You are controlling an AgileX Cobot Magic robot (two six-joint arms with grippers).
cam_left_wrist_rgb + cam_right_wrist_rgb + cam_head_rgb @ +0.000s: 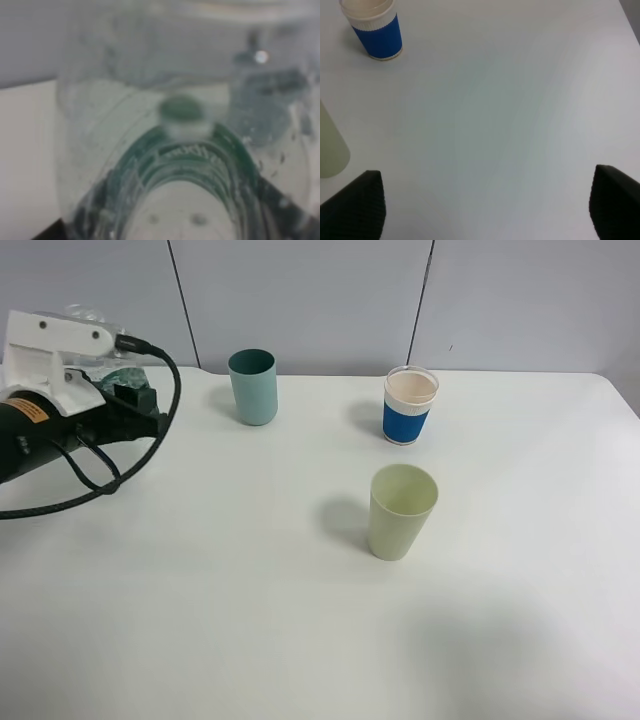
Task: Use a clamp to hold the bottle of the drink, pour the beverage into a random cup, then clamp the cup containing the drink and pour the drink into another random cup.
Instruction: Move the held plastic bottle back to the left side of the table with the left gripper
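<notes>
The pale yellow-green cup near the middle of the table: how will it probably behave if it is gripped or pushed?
The pale yellow-green cup looks empty, so it is probably light. Its base is narrower than its rim, so a push near the top may tip it. Its plain tapered wall could slip in a loose grip.

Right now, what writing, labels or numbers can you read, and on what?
Nothing is legible.
Too small to read: orange sticker on the left arm.
Too blurred: raised lettering on the green band of the bottle.
No writing seen: teal cup, blue-banded cup, yellow-green cup.
</notes>
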